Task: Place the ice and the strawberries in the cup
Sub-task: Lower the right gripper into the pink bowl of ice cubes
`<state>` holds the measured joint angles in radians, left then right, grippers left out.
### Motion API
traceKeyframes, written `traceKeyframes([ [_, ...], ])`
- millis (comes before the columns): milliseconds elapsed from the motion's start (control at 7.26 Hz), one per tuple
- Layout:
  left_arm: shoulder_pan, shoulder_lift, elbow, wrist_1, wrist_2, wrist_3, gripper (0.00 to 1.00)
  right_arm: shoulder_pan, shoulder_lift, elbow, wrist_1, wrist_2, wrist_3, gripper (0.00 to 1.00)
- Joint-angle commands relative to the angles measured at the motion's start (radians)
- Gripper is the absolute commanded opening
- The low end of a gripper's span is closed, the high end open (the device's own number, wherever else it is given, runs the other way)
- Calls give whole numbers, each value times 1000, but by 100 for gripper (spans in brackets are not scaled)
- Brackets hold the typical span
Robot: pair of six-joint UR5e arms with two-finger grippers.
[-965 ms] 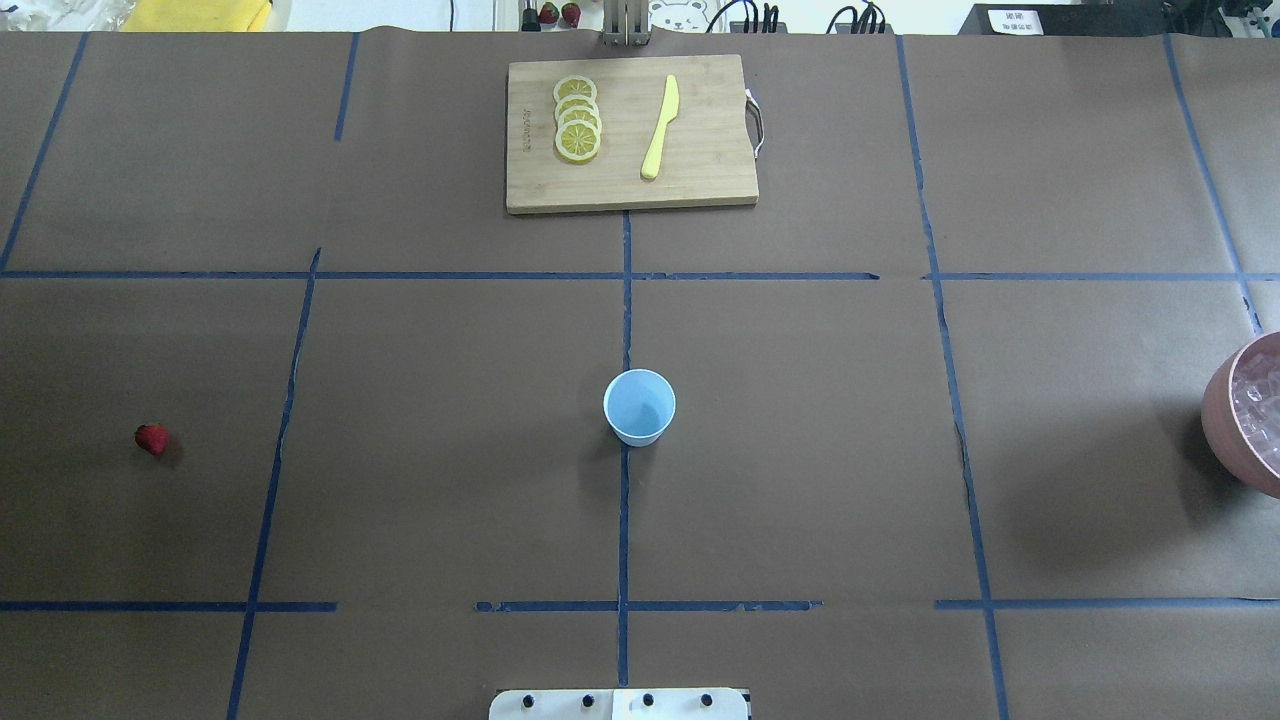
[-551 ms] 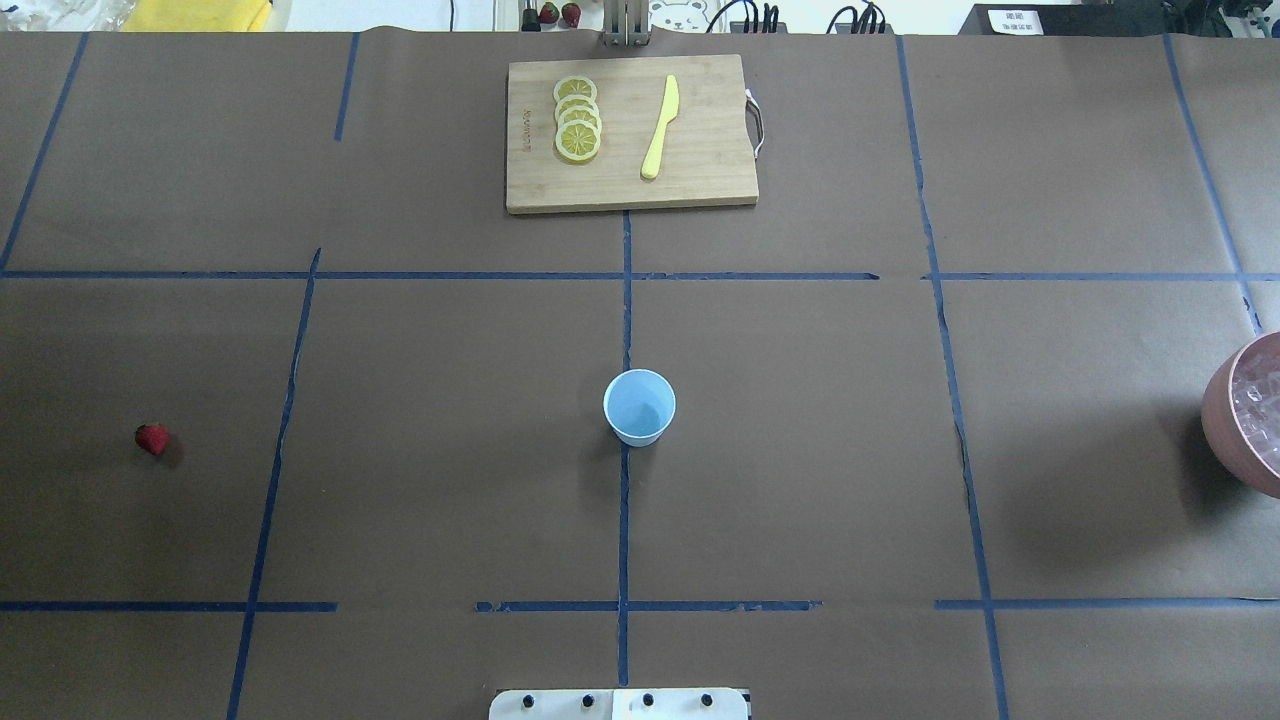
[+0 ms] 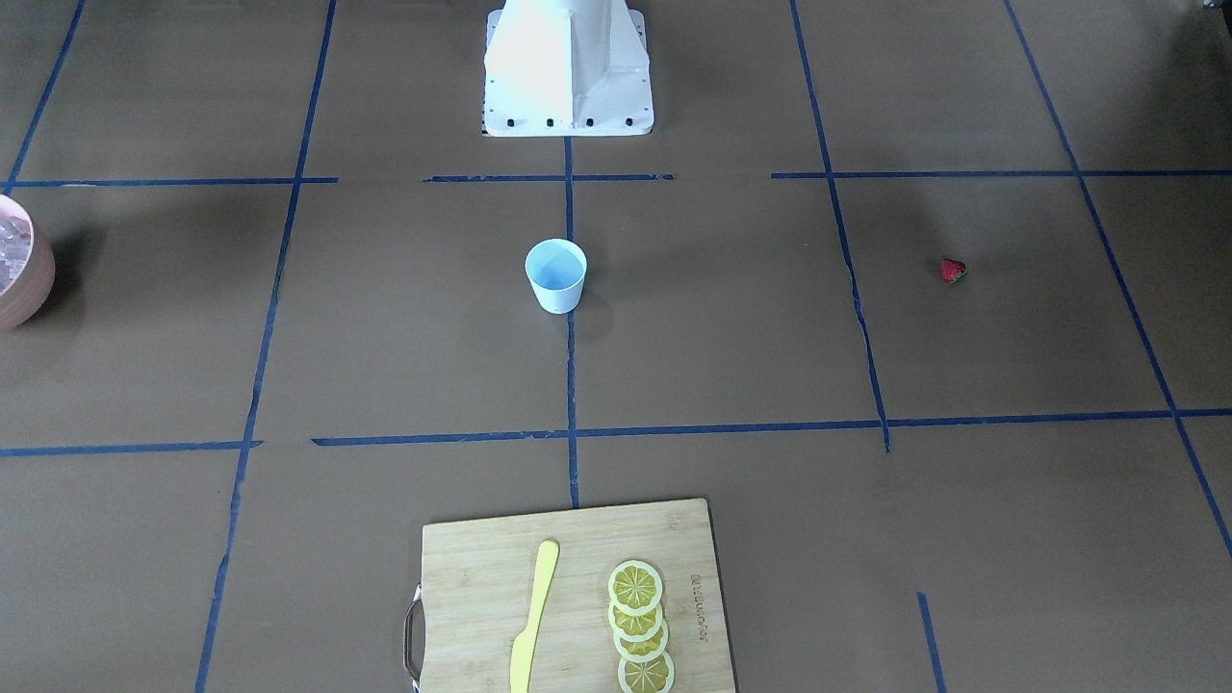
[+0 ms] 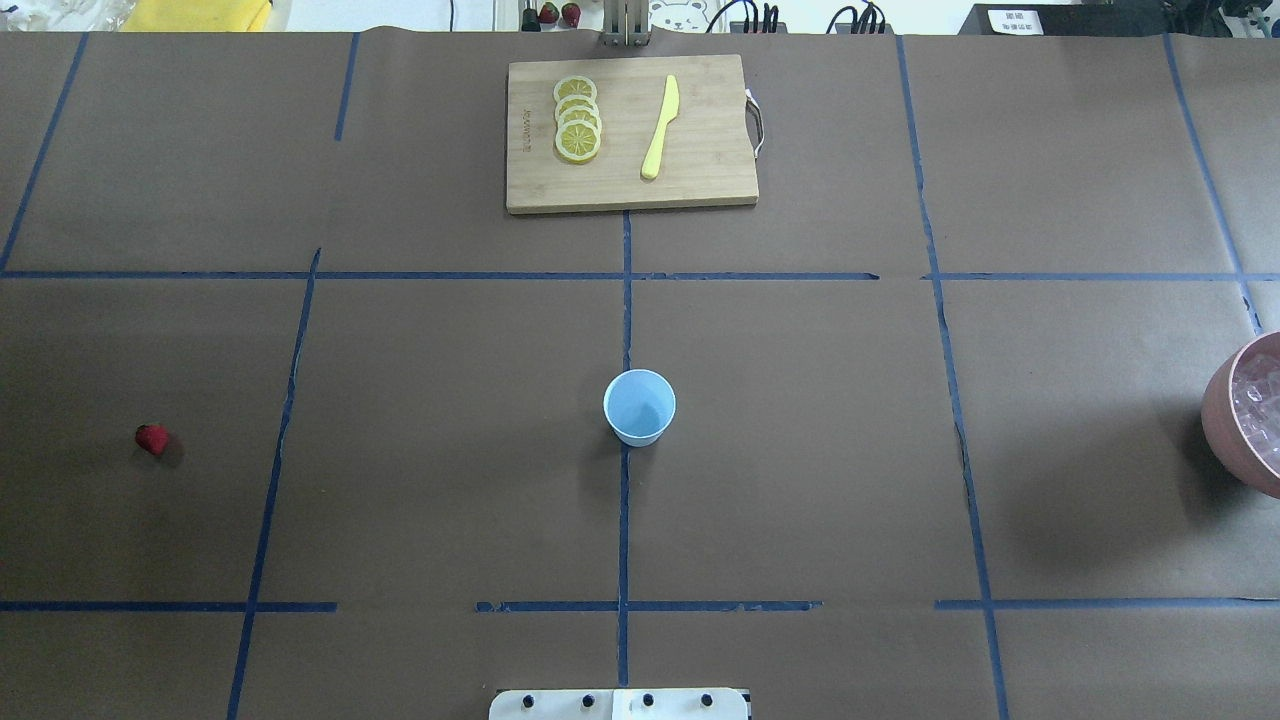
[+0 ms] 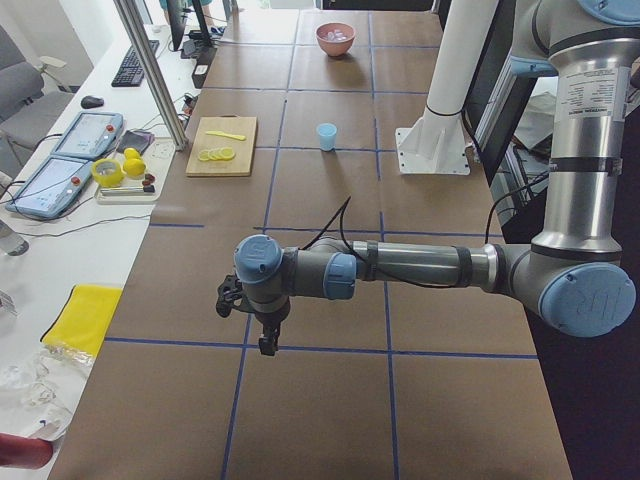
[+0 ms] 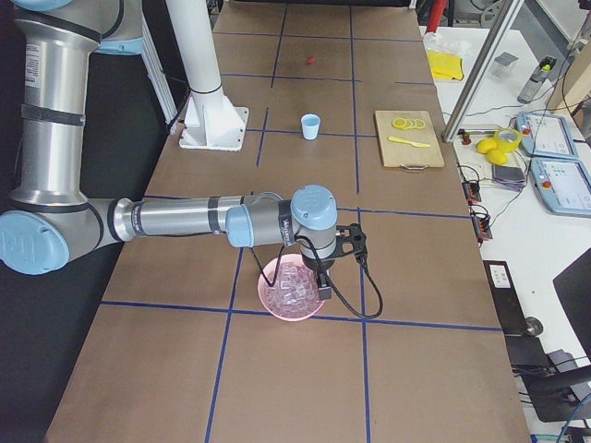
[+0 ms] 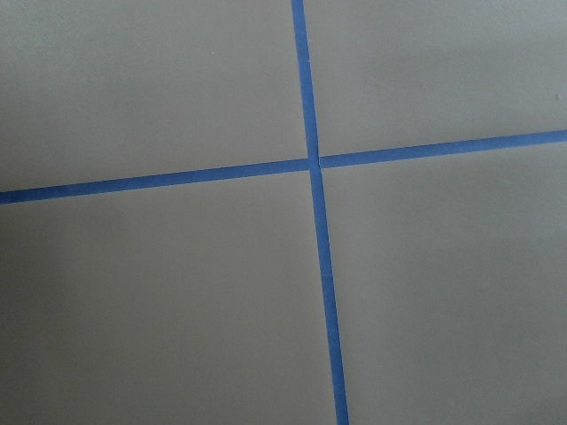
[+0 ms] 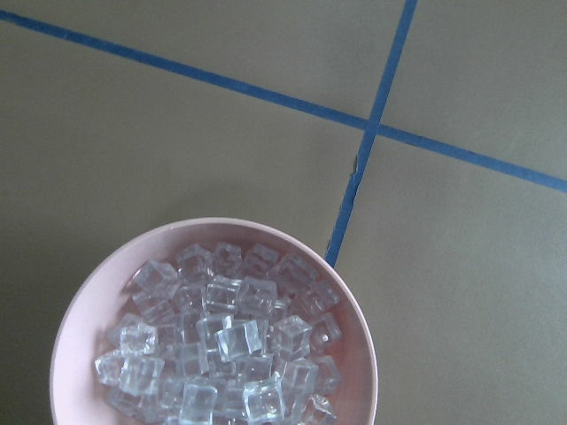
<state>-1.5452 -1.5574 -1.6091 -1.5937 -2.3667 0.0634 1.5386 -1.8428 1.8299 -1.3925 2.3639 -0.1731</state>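
The white cup point(image 4: 639, 407) with a pale blue inside stands upright at the table's middle, with nothing visible in it. One small red strawberry point(image 4: 152, 439) lies far to its left. Clear ice cubes point(image 8: 221, 345) fill a pink bowl point(image 4: 1222, 410) at the right edge. In the exterior right view my right gripper point(image 6: 324, 291) hangs just over that bowl. In the exterior left view my left gripper point(image 5: 267, 345) hovers above bare table, far from the strawberry. Neither wrist view shows fingers, so I cannot tell if either gripper is open or shut.
A wooden cutting board point(image 4: 710, 130) at the far side carries lemon slices point(image 4: 577, 120) and a yellow knife point(image 4: 660, 127). The robot's white base point(image 3: 568, 67) stands at the near edge. Blue tape lines cross the brown table.
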Motion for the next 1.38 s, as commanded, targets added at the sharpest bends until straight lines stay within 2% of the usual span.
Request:
traceKeyframes([
  [0, 2, -3, -2, -2, -2, 0, 100, -70, -42, -1, 35, -30, -11, 99],
  [138, 2, -4, -2, -2, -2, 0, 100, -87, -46, -7, 33, -32, -3, 98],
  [689, 2, -9, -8, -3, -2, 0, 100, -167, -43, -36, 35, -83, -72, 73],
  [1240, 2, -9, -8, -3, -2, 0, 100, -193, -36, -72, 36, -77, -117, 64],
])
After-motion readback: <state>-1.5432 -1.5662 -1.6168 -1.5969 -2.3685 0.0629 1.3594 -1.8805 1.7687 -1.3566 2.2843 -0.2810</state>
